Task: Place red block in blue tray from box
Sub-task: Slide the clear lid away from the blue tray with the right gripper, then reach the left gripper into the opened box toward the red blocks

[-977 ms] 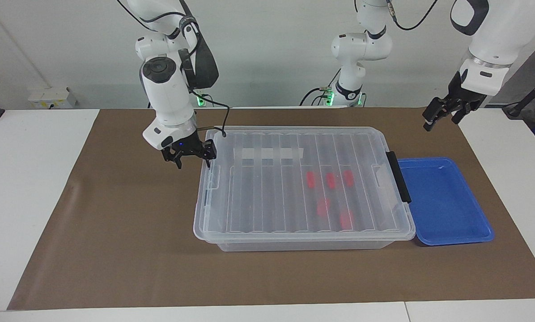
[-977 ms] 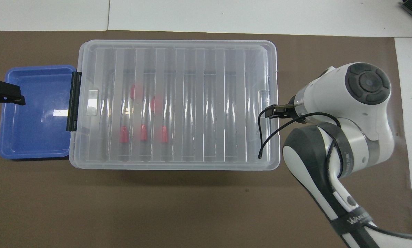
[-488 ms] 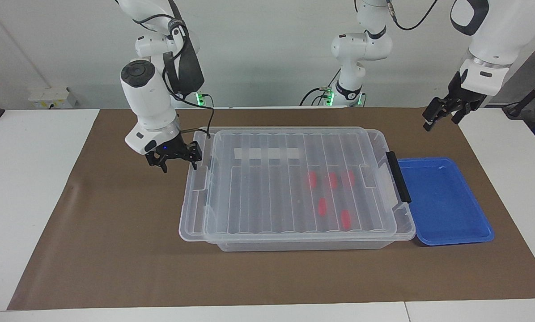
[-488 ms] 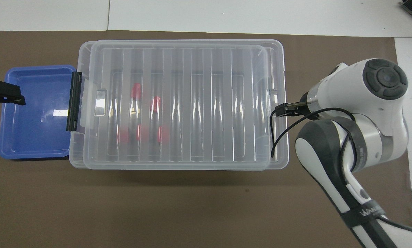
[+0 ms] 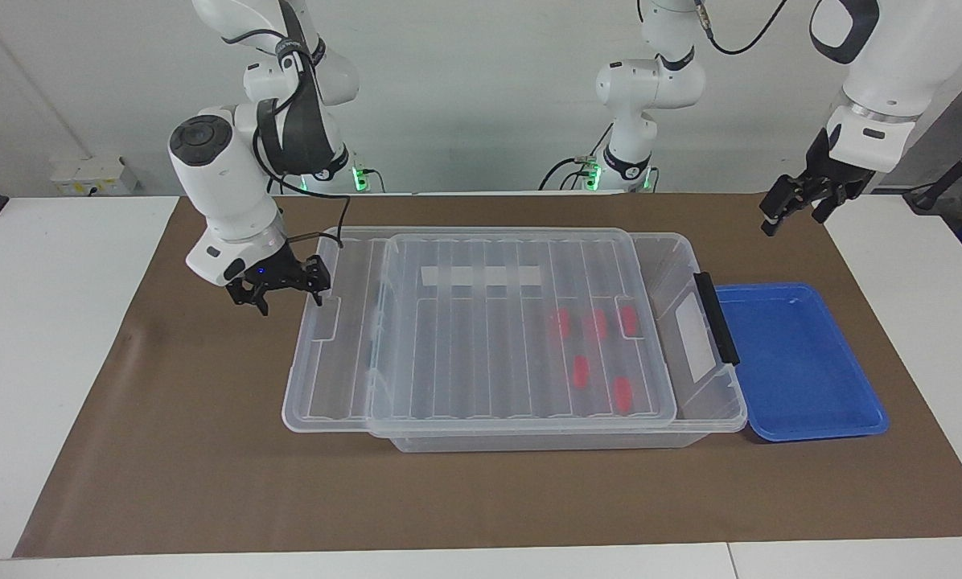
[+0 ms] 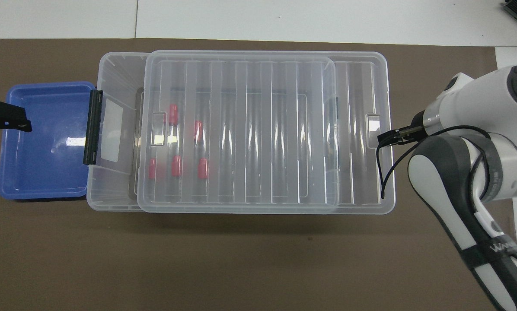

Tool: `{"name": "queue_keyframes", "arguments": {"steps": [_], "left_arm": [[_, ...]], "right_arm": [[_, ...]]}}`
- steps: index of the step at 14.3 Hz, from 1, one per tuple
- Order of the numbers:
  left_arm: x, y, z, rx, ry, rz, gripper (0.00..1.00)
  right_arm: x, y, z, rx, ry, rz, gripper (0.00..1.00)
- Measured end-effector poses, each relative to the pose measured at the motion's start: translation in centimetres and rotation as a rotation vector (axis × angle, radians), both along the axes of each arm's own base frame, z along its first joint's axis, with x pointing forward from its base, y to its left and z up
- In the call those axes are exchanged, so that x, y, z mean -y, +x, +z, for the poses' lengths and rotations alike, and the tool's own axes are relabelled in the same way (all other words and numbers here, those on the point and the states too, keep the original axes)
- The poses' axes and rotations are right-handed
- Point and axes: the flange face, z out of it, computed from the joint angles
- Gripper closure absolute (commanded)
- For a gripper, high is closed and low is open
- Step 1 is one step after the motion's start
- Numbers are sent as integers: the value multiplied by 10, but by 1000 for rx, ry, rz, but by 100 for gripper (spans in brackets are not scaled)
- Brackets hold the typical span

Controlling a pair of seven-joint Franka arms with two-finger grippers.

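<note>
The clear box (image 5: 694,269) stands mid-table. Its ribbed lid (image 5: 465,354) is slid partway off, toward the right arm's end of the table. The end by the black latch (image 5: 716,318) is uncovered. Several red blocks (image 5: 581,371) lie in the box and show through the lid (image 6: 241,129). My right gripper (image 5: 312,293) is shut on the lid's end edge (image 6: 381,138). The blue tray (image 5: 795,362) lies beside the latch end and holds nothing. My left gripper (image 5: 791,221) hangs open and raised over the tray's outer edge (image 6: 7,121).
A brown mat (image 5: 207,450) covers the table under the box and the tray. White table shows at both ends (image 5: 47,322). A third arm's base (image 5: 634,153) stands at the robots' edge of the table.
My right gripper has moved toward the right arm's end of the table and dragged the lid with it. The latch end of the box is now uncovered. The left arm has not moved.
</note>
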Motion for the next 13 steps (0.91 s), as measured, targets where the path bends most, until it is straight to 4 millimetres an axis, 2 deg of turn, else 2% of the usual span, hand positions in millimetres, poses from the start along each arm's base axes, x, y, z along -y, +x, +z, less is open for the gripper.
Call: {"name": "queue_keyframes", "arguments": {"steps": [2, 4, 9, 11, 13], "left_arm": [[4, 1, 1, 12, -1, -7, 0], [16, 4, 4, 45, -5, -12, 0], [79, 7, 12, 125, -41, 76, 0], [94, 5, 12, 126, -44, 59, 0], [98, 5, 11, 126, -45, 60, 0]], "right_arm": [[10, 0, -1, -10, -1, 33, 6], [20, -1, -2, -22, -2, 63, 6], [48, -2, -2, -38, 0, 135, 5], [54, -2, 0, -47, 1, 152, 6], [61, -2, 2, -49, 1, 163, 6]]}}
